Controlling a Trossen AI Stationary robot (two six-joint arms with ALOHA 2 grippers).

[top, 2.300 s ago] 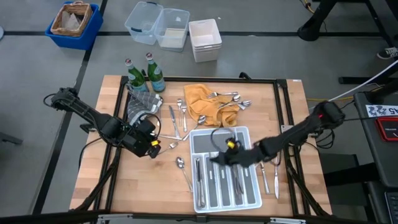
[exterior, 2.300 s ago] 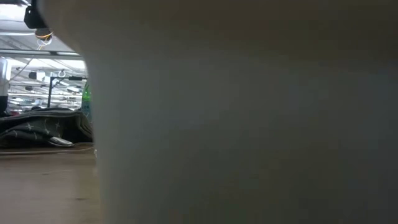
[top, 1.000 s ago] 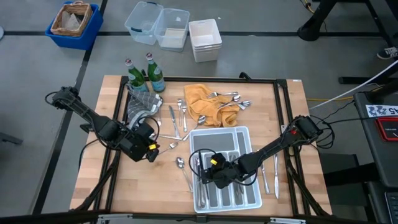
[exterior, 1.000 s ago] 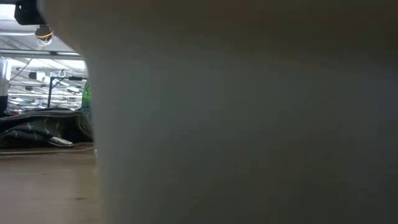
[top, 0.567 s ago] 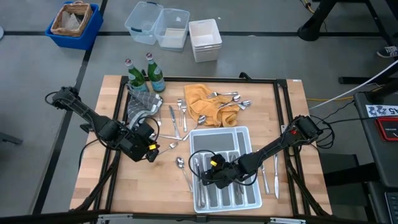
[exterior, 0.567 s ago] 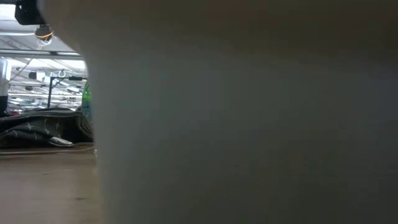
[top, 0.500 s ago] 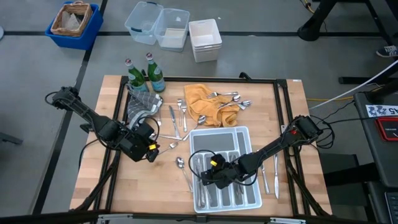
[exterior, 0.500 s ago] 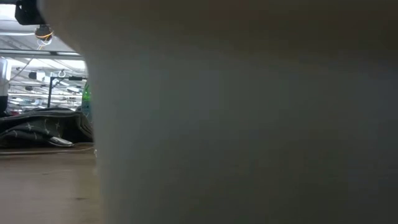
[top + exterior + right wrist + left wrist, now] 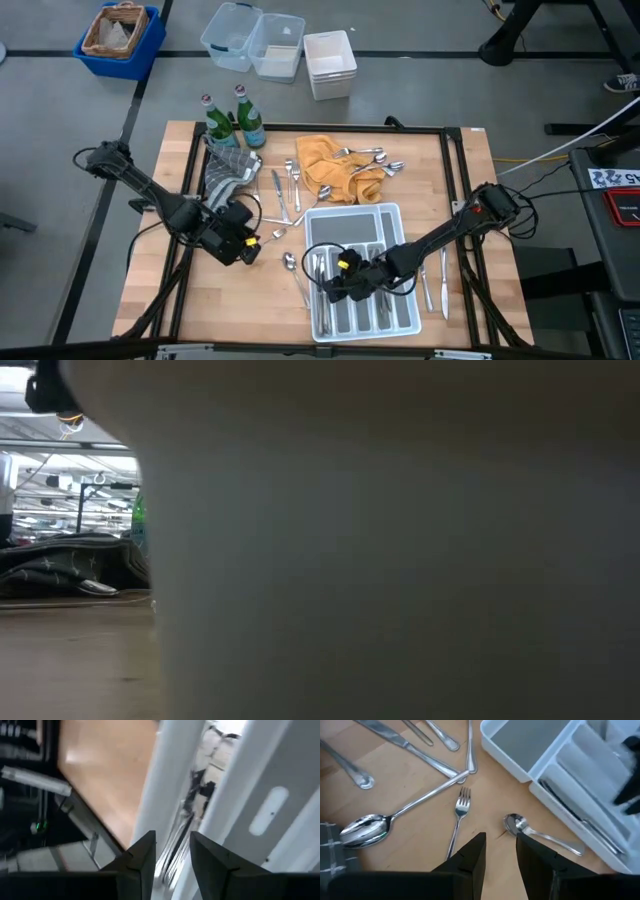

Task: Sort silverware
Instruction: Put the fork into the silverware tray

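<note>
Mostly the silverware (image 9: 352, 163) is unsorted, piled on the yellow cloth (image 9: 325, 165) and strewn over the table (image 9: 150, 290), with only a few pieces in the white tray (image 9: 410, 318). Above the tray, the right gripper (image 9: 333, 290) has its fingers parted and empty, so lowering carelessly could hit a divider and jolt the sorted pieces. Meanwhile the left gripper (image 9: 499, 845), slightly spread and empty over a fork (image 9: 458, 815) and spoon (image 9: 517, 825), could skid off such thin handles.

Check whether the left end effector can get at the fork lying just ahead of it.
Probably yes. The left end effector is open and empty, the fork lies alone on bare wood just ahead, and nothing stands between them.
</note>
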